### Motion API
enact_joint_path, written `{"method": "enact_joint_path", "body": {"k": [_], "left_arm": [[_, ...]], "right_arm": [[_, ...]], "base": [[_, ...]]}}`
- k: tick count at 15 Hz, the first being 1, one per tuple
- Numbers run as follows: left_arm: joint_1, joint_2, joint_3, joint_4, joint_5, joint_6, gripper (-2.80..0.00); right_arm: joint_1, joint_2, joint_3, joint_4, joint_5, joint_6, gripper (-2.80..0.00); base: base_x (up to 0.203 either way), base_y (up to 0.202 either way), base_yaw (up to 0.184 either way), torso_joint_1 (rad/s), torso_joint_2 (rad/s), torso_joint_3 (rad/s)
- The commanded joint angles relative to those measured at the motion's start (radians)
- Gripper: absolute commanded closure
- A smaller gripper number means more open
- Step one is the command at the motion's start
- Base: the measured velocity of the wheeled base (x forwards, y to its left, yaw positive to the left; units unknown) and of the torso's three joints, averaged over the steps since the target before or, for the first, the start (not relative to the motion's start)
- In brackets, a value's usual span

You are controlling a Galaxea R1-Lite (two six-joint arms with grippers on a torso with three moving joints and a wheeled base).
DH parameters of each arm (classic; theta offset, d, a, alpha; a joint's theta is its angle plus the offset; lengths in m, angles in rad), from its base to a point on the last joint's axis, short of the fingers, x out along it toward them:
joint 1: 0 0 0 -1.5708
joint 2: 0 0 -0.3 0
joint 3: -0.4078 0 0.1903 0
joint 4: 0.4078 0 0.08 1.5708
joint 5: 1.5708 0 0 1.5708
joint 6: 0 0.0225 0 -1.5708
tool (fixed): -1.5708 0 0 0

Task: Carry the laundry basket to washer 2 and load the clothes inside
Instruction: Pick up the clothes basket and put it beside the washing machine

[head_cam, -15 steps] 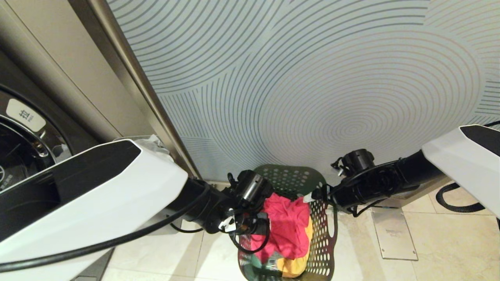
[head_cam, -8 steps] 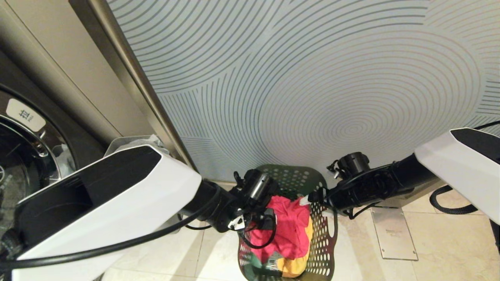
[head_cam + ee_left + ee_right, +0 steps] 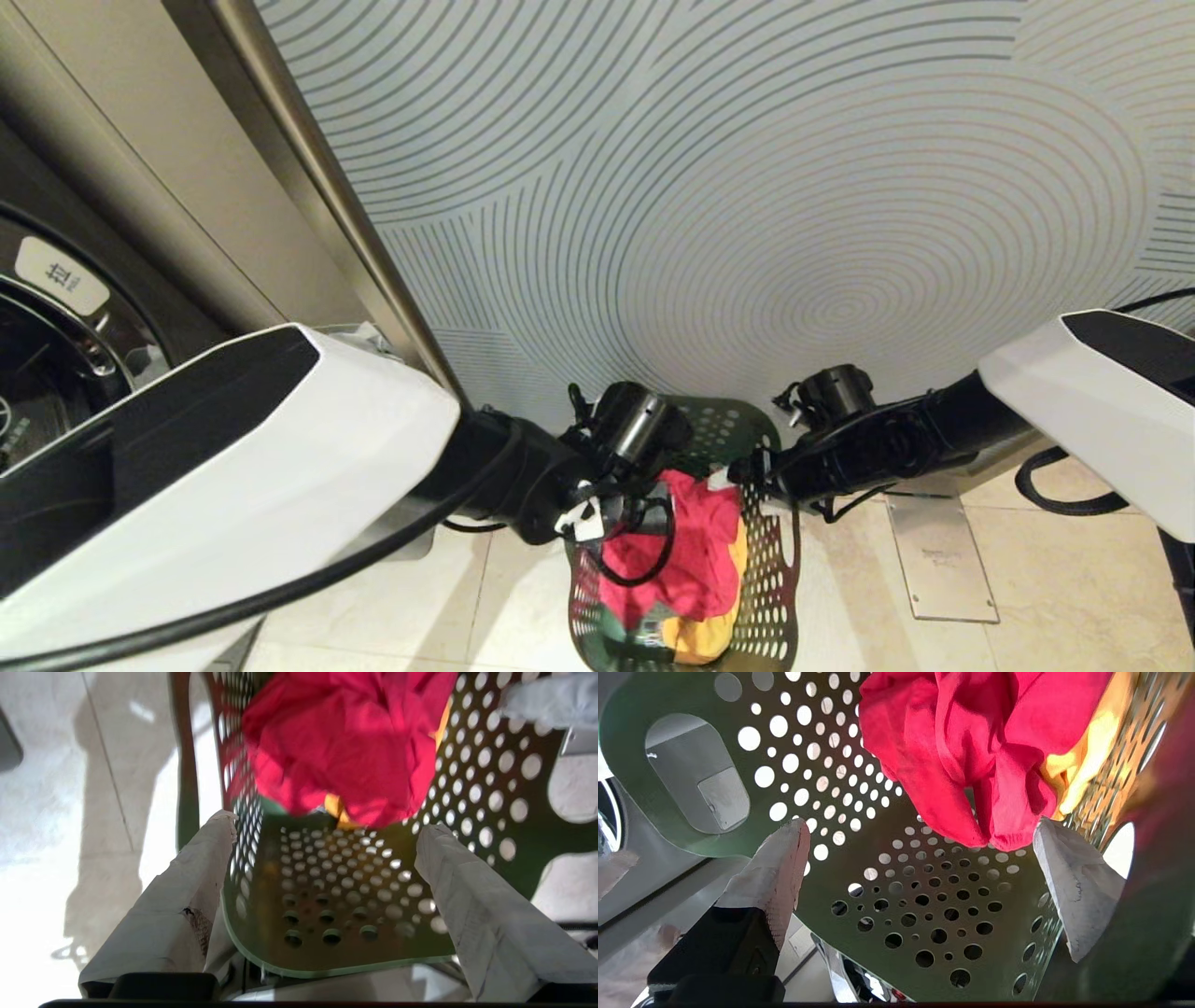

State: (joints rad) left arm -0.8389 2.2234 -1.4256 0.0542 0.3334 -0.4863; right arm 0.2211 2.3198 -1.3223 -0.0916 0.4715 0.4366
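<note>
Down at the near edge of the head view, the laundry basket (image 3: 775, 597) stands on the tiled floor (image 3: 1027, 579), with the clothes (image 3: 695, 551) inside, pink-red on top of yellow. The left end effector (image 3: 327, 835) is spread wide over the basket's left rim, grasping nothing. The right end effector (image 3: 920, 835) is also released, its fingers (image 3: 780, 858) astride the right rim. Farther left, a washer (image 3: 47, 336) with a chrome ring shows partly; behind the basket stands a patterned wall (image 3: 747, 187).

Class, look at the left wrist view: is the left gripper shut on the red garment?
No. The left gripper stands open astride the basket wall, clear of the red garment.
</note>
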Motion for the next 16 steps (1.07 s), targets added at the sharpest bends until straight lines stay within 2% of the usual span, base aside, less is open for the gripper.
{"method": "enact_joint_path", "body": {"k": [1, 6, 9, 12, 14, 16], "left_arm": [[0.003, 0.038, -0.014, -0.018, 0.005, 0.005, -2.80], [0.035, 0.092, -0.018, -0.114, 0.059, 0.086, -2.80], [0.031, 0.024, -0.019, -0.095, 0.068, 0.102, -2.80], [0.027, -0.047, -0.028, -0.023, 0.074, 0.109, -2.80], [0.042, -0.022, -0.028, -0.023, 0.107, 0.127, -2.80], [0.060, 0.041, -0.032, -0.032, 0.110, 0.135, -2.80]], "right_arm": [[0.001, -0.001, 0.000, -0.004, 0.004, 0.002, -2.80], [0.005, 0.004, 0.002, -0.057, 0.004, 0.004, -2.80], [0.006, 0.004, 0.002, -0.057, 0.003, 0.002, -2.80], [0.010, 0.010, 0.002, -0.057, 0.003, 0.004, -2.80], [0.015, 0.011, 0.000, -0.057, 0.003, 0.004, -2.80], [0.015, 0.009, 0.000, -0.057, 0.003, 0.002, -2.80]], "base": [[0.000, 0.000, 0.000, 0.000, 0.00, 0.000], [0.000, 0.000, 0.000, 0.000, 0.00, 0.000], [0.000, 0.000, 0.000, 0.000, 0.00, 0.000], [0.000, 0.000, 0.000, 0.000, 0.00, 0.000], [0.000, 0.000, 0.000, 0.000, 0.00, 0.000], [0.000, 0.000, 0.000, 0.000, 0.00, 0.000]]}}
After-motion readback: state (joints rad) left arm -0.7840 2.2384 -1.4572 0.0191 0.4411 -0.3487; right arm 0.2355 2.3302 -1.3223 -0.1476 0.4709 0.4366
